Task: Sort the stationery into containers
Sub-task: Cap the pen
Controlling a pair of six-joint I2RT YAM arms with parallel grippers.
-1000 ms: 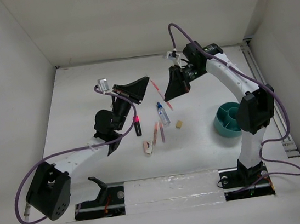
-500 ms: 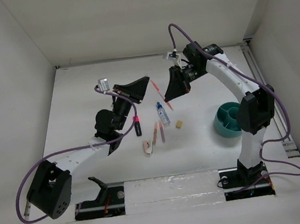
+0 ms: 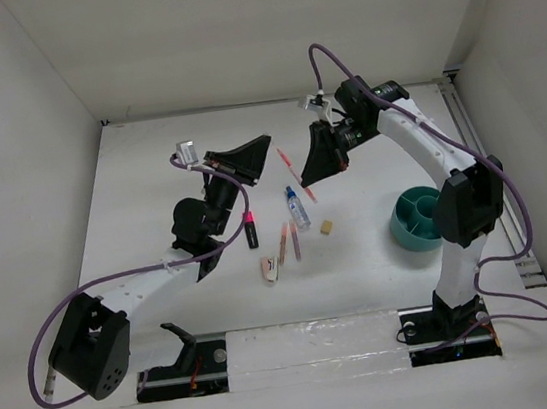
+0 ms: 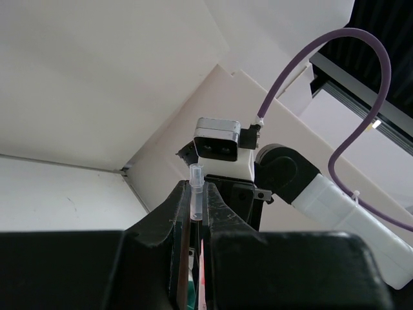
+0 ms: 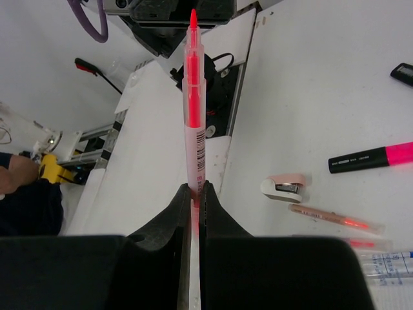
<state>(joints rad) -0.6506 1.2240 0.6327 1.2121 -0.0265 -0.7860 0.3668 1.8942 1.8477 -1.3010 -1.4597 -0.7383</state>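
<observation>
My right gripper (image 3: 314,163) is raised over the far middle of the table and is shut on a thin pink pen (image 5: 193,116). The pen's bare red tip points away from the fingers. My left gripper (image 3: 247,155) is raised opposite it and is shut on a small clear pen cap (image 4: 197,188). On the table lie a black highlighter with a pink cap (image 3: 250,228), a clear blue-capped bottle (image 3: 297,207), a tan eraser cube (image 3: 327,227), a pinkish stapler (image 3: 271,268) and two thin pens (image 3: 289,243). The teal organiser cup (image 3: 415,218) stands at the right.
The right arm's forearm passes just beside the organiser cup. In the right wrist view the stapler (image 5: 284,186), the pink-capped highlighter (image 5: 374,158) and both thin pens lie below the gripper. White walls enclose the table on three sides.
My left gripper has shifted very slightly up and to the left. The right gripper and the items on the table have not moved.
</observation>
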